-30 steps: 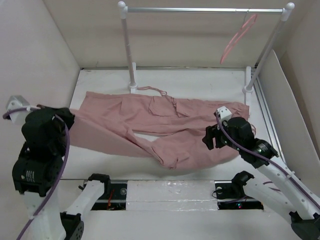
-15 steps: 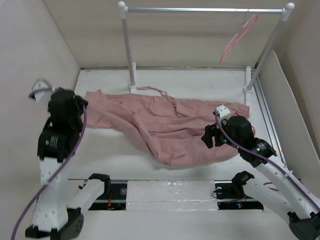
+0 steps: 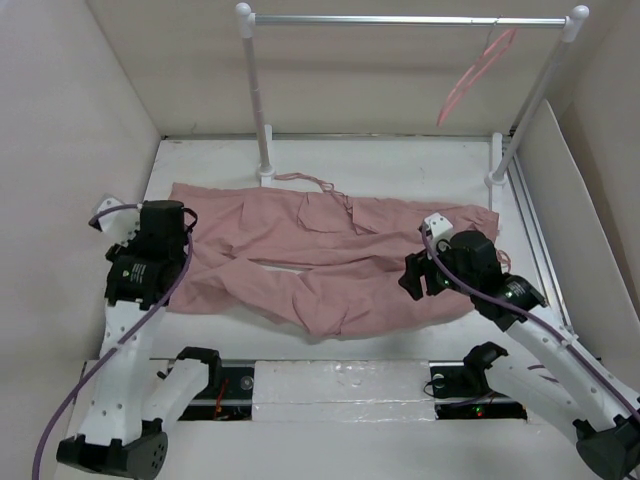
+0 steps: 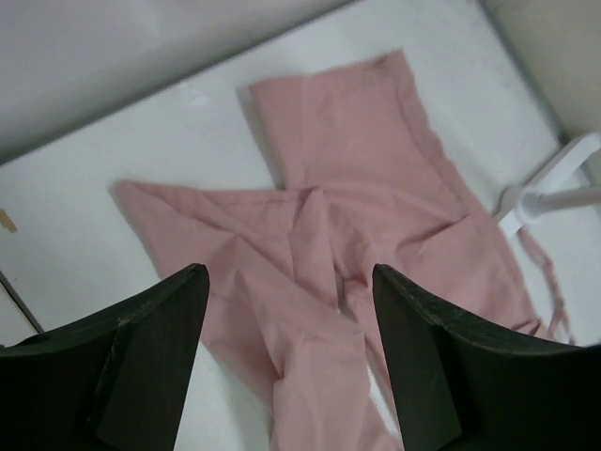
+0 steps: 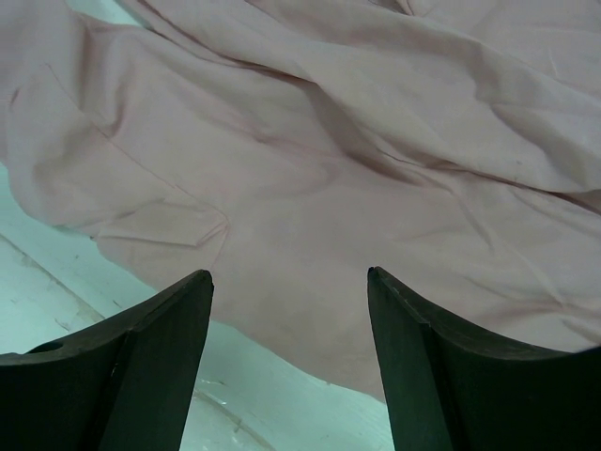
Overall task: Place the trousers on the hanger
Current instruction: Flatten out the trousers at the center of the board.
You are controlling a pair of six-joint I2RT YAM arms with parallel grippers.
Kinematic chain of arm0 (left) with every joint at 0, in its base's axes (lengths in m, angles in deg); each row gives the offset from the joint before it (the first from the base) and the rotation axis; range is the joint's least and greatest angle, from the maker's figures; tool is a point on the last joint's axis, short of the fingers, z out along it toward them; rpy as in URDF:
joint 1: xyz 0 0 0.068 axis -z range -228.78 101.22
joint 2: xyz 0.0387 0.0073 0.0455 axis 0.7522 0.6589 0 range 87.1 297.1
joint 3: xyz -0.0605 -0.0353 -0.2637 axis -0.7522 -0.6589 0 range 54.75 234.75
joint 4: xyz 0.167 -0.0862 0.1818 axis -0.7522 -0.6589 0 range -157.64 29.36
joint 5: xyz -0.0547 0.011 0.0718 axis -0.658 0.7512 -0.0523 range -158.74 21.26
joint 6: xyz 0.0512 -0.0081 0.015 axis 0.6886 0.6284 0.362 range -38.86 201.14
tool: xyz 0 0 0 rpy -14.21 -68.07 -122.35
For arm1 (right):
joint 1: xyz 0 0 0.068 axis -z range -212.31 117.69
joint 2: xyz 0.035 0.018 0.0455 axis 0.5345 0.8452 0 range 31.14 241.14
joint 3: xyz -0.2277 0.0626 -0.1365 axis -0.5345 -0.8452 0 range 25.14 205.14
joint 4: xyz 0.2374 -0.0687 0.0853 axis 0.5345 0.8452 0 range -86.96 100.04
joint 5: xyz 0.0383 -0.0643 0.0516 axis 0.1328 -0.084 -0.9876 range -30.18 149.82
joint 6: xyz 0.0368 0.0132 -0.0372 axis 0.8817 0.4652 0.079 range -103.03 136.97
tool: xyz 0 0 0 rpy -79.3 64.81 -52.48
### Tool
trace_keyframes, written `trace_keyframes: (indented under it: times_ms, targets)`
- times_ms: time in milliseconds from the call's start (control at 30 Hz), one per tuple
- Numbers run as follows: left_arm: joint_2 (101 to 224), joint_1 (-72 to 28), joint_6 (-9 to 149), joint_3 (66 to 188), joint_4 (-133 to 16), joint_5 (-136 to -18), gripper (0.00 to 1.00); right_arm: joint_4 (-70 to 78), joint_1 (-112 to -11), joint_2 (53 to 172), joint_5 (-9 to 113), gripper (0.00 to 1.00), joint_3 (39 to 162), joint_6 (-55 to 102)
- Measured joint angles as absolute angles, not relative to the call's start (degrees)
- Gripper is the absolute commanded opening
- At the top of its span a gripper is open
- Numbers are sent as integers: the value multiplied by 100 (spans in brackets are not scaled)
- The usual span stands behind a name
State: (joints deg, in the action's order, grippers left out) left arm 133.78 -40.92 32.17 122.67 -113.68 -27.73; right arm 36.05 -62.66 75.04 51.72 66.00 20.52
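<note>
My left arm is bent up over the table's left side, the left gripper (image 4: 286, 277) looking down with its fingers spread and nothing between them. The right gripper (image 5: 288, 277) hangs low over the cloth on the right, also spread and pinching nothing. The white table (image 3: 400, 165) sits inside pale walls. A garment rail (image 3: 400, 19) stands at the back, with the hanger (image 3: 475, 75) hooked near its right end. The trousers (image 3: 330, 250) lie flat mid-table, long axis left to right, one leg folded toward the near edge, the drawstring (image 3: 312, 181) trailing toward the back.
</note>
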Motion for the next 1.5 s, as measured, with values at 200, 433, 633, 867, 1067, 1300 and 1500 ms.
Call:
trace_keyframes:
  times_ms: [200, 433, 633, 867, 1067, 1300, 1500]
  targets:
    - [13415, -4090, 2605, 10866, -11198, -3658, 68, 3551, -6266, 7445, 4951, 72, 6489, 1963]
    - [13393, -4090, 1405, 9701, -10793, -4559, 86, 3553, -6266, 7565, 4556, 79, 6449, 1755]
    - [14222, -4090, 1031, 9448, -10048, -4893, 61, 3573, -6266, 7539, 4368, 82, 6449, 1550]
    - [14740, -4090, 1171, 9472, -9679, -4965, 0, 3638, -6266, 7316, 4398, 82, 6438, 1482]
    - [13719, -4090, 1499, 9992, -10354, -4998, 0, 3796, -6266, 7231, 4794, 76, 6427, 1622]
    - [12233, -4090, 1792, 11122, -11847, -5040, 0, 3870, -6076, 7428, 5165, 69, 6497, 1897]
    - [11769, -4095, 1993, 10868, -12395, -5735, 33, 3938, -5431, 7766, 5128, 87, 6777, 1954]
